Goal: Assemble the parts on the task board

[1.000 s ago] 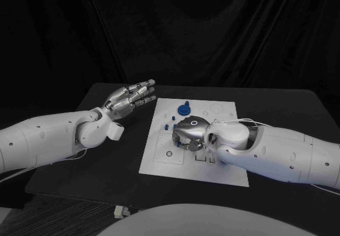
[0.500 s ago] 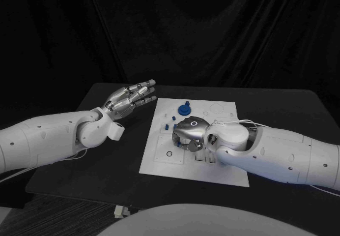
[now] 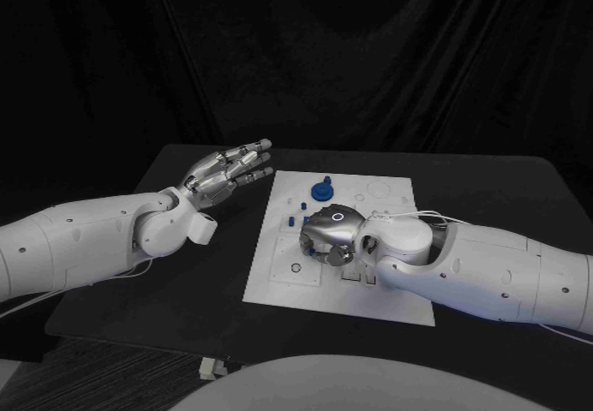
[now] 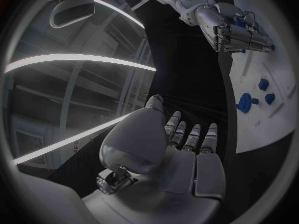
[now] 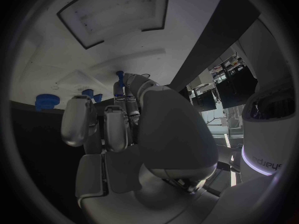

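The task board (image 3: 287, 272) is a white rectangular plate lying flat at the centre of the frame on the black table (image 3: 185, 282), with small blue parts (image 3: 321, 188) standing near its upper edge. The right hand (image 3: 329, 238) is lowered over the board's middle, fingers curled down; a slim blue piece (image 5: 119, 76) shows at its fingertips, though whether it is gripped I cannot tell. The left hand (image 3: 227, 171) hovers left of the board, fingers extended and apart, holding nothing. Black curtains (image 3: 296, 77) hang behind the table.
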